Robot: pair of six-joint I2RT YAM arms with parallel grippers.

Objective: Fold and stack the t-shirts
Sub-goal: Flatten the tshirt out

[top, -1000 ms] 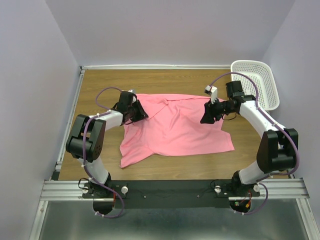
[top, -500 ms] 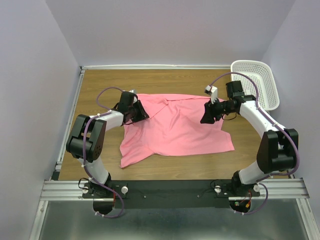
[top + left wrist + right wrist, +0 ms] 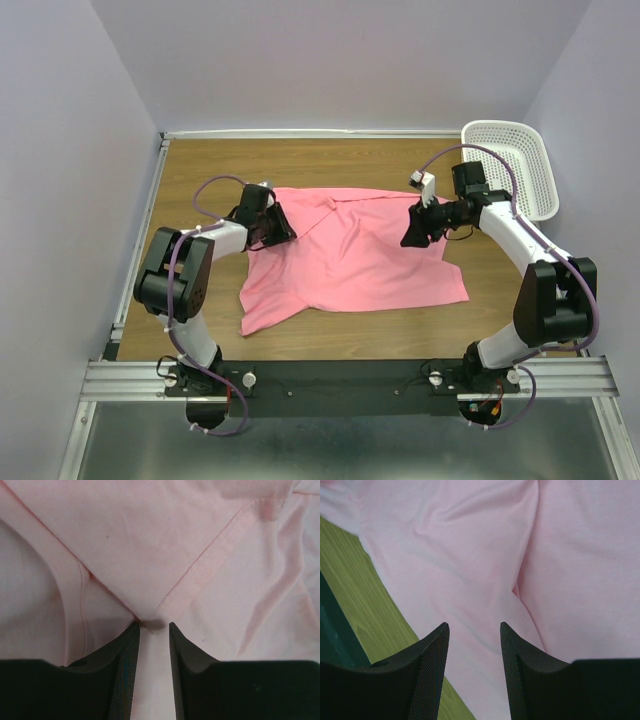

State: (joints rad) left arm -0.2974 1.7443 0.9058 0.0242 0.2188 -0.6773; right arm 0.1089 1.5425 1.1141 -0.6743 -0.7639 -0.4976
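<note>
Cloth like this salmon-pink t-shirt (image 3: 350, 260) is looking soft, light and floppy, so it is probably going to sag and wrinkle when lifted. It is lying spread out in the middle of the wooden table (image 3: 200, 170). The left gripper (image 3: 152, 625) is sitting at the shirt's upper left edge, fingers just a little apart, gripping nothing. The right gripper (image 3: 472, 626) is hovering over the right edge, open wider and empty. Pinching both top corners is looking best.
</note>
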